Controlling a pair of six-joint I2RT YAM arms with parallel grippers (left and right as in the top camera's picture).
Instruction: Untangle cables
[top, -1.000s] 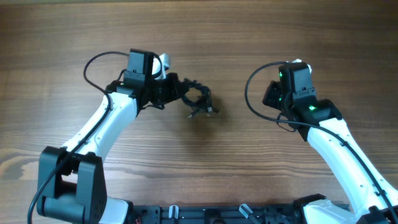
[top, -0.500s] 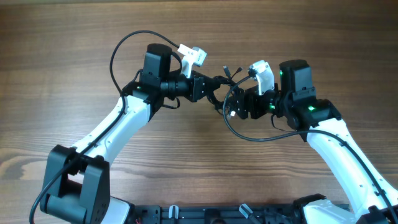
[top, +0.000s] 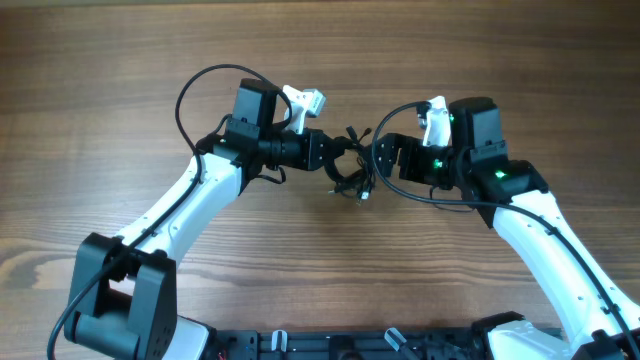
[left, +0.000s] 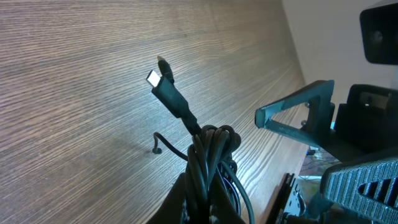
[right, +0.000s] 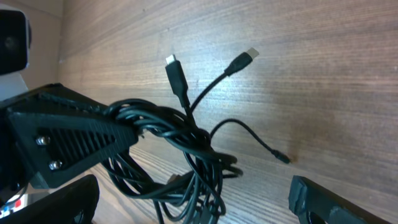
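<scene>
**Position of the work.** The cables (top: 350, 168) form one knotted black bundle near the middle of the desk (top: 100, 60), between the two arms. The bundle sits at the tip of the left gripper (top: 330, 152) and just in front of the right gripper (top: 385, 160).

**Left gripper.** Its jaws are closed tight on the cables. In the left wrist view the cords rise out of the grip as a twisted stalk with a knot near the top. One thicker lead stands up and away from the knot and ends in a flat metal plug (left: 153, 78). A thin lead with a small tip (left: 155, 149) strays to the left of the stalk.

**Right gripper.** Its jaws are spread wide and hold nothing. In the right wrist view both of its fingers (right: 336, 199) sit at the bottom corners of the frame, well apart. The bundle hangs in the space ahead of them, with no contact visible.

**Condition of the bundle.** The right wrist view shows several loops wound together and hanging below the left gripper's finger (right: 68, 140). Two plug ends (right: 250, 54) point upward and a thin lead trails off to the right. The knot is not undone. Whether the lowest loops touch the desk cannot be determined.
</scene>
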